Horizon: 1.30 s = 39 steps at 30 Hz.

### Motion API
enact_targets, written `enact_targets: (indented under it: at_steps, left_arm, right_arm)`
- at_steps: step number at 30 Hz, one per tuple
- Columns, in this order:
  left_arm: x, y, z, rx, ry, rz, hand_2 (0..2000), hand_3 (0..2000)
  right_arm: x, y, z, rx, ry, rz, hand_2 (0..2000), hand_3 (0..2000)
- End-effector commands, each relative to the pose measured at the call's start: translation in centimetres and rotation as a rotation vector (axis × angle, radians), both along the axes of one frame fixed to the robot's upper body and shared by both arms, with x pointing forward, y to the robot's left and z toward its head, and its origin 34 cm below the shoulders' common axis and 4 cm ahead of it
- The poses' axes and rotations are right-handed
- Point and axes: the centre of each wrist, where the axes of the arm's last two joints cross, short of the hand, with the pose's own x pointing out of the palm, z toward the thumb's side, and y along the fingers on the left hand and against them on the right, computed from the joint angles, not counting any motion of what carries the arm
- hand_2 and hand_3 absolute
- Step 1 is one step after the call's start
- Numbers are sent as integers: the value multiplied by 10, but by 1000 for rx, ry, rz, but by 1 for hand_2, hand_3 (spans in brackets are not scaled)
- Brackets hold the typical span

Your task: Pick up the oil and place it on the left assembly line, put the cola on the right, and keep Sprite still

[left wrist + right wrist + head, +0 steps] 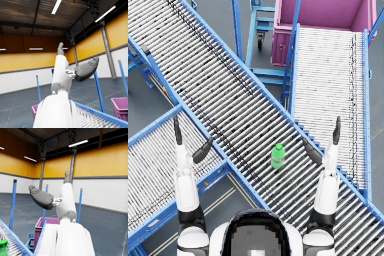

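Observation:
A green bottle with a green cap, the Sprite [277, 156], stands upright on the central diagonal roller conveyor [228, 95]; its cap [3, 247] shows in the right wrist view. My left hand [187, 145] is raised over the left conveyor [148, 165], fingers spread, holding nothing. To the right of the bottle my right hand [325, 145] is raised the same way, apart from it and holding nothing. Both hands show empty in the wrist views, left hand [75, 65] and right hand [53, 194]. No oil or cola is in view.
A right roller conveyor [328, 85] runs up to a purple bin [323, 15] at the back. Blue frame rails [240, 30] and posts border all conveyors. Grey floor shows between the conveyors at lower left.

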Motion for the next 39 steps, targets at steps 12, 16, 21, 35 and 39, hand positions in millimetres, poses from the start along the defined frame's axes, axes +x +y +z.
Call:
enact_targets:
  at_steps: [12,16,21,35,39]
  left_arm:
    - [-1,1,5,-1,-19,3,0,0]
    - [0,2,4,-4,-14,6,0,0]
    - [0,1,-1,-8,4,3,0,0]
    - [-1,2,-3,-13,7,8,0,0]
    - [-1,2,-2,-13,3,8,0,0]
  right_arm:
    - [0,-1,8,-1,-30,-5,0,0]
    - [0,-1,2,5,-10,-5,0,0]
    - [1,-1,-3,12,10,-7,0,0]
    - [1,-2,0,14,-1,-10,0,0]
    - [1,-1,1,13,-5,-6,0,0]
